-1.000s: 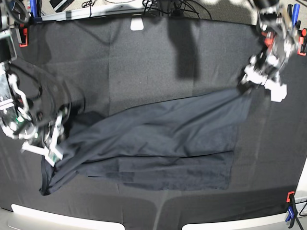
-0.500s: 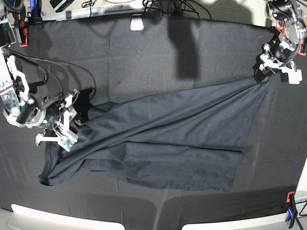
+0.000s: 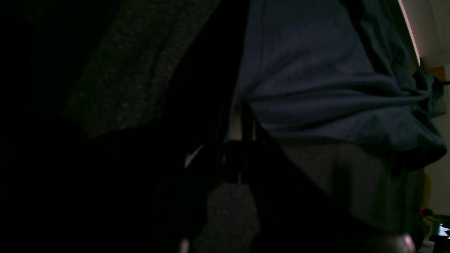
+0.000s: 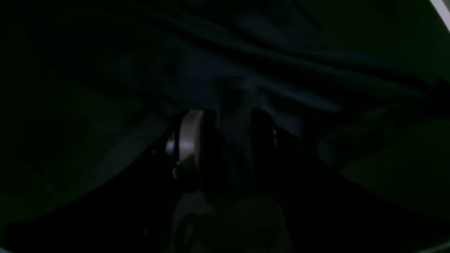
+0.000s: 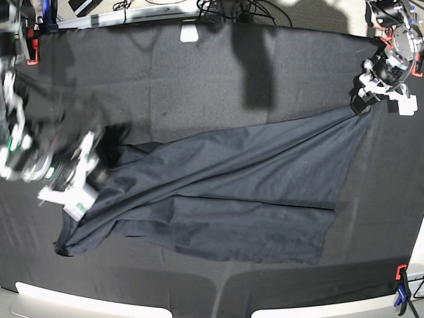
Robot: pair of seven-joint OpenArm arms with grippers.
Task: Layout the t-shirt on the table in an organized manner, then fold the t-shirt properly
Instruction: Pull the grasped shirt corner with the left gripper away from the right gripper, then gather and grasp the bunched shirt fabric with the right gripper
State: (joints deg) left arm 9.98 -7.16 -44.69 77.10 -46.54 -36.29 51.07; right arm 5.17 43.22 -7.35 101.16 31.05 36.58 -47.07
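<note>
The dark t-shirt [image 5: 225,192] lies stretched diagonally over the black table [image 5: 199,86], from the front left to the back right. My left gripper [image 5: 360,105] is at the back right, shut on the shirt's far corner. In the left wrist view its jaws [image 3: 239,123] pinch the blue-grey cloth [image 3: 316,70]. My right gripper [image 5: 83,192], blurred, sits at the shirt's left end. In the dim right wrist view, folds of cloth [image 4: 246,70] show beyond its fingers [image 4: 190,140], and this gripper [image 4: 228,140] is part open above the shirt.
A red clamp [image 5: 31,52] grips the back left corner and a red and blue clamp [image 5: 401,291] the front right. A white block [image 5: 189,33] and cables [image 5: 232,8] lie along the back edge. The pale front edge [image 5: 86,301] runs below the shirt.
My left gripper has pulled the shirt's corner toward the back right, drawing the cloth taut and wider. The right arm has shifted at the shirt's left end and is still moving.
</note>
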